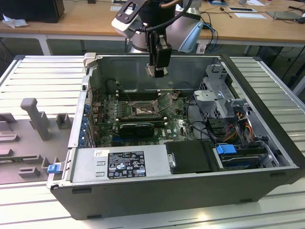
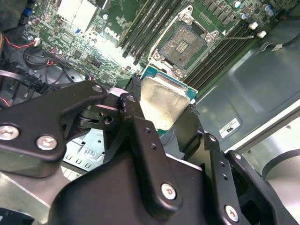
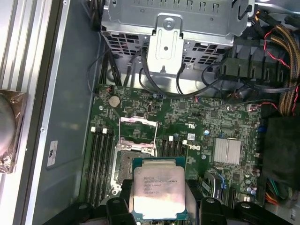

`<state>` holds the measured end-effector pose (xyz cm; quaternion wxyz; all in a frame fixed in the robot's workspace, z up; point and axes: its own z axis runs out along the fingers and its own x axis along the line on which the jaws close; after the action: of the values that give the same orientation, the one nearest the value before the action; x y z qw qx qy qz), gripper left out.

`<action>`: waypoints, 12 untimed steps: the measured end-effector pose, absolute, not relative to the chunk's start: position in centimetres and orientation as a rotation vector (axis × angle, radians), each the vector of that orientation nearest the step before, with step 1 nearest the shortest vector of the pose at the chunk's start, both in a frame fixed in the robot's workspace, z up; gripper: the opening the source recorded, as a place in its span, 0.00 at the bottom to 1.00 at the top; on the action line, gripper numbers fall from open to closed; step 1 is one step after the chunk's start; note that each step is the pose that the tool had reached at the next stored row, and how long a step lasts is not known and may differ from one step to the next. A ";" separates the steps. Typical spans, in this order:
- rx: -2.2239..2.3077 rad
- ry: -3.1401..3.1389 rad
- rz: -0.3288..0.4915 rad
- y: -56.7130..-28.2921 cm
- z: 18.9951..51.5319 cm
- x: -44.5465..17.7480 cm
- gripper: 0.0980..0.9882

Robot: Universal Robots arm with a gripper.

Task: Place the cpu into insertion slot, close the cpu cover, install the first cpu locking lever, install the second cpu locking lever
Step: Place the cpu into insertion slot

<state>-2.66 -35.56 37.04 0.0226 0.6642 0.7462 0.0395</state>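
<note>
Gripper (image 1: pixel 156 72) up over the open computer case (image 1: pixel 190 191), hanging from the arm above the green board (image 1: pixel 176 125), clear of everything below it. And it's carrying something: in both wrist views the cpu (image 3: pixel 158 190) sits pinched between the black gripper fingers, one on each side edge, its pale metal face out in plain sight. The chip is in the air, not down on the board. In the second wrist view it shows tilted, one corner pointing toward the socket.

There's the insertion slot (image 2: pixel 183 42), a dark square with a silvery rim and nothing seated in it. In the first wrist view the held chip covers part of it. The cpu cover (image 3: pixel 137 133) is swung open off the socket, green board showing through its window. Long black memory slots (image 3: pixel 98 159) run along both sides of the socket. A grey drive cage (image 3: pixel 173 23) stands further along inside the case. In the exterior view the whole case rests on a ribbed metal surface (image 1: pixel 33 76).
</note>
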 end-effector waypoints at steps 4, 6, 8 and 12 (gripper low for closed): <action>2.075 2.294 0.122 -35.6 37.0 -2.7 0.48; 2.082 2.288 0.122 -35.6 37.0 -2.7 0.48; 2.087 2.282 0.122 -35.6 37.0 -2.7 0.48; 2.101 2.269 0.121 -35.6 37.0 -2.7 0.48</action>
<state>-2.66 -35.56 37.00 0.0234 0.6787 0.7330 0.0391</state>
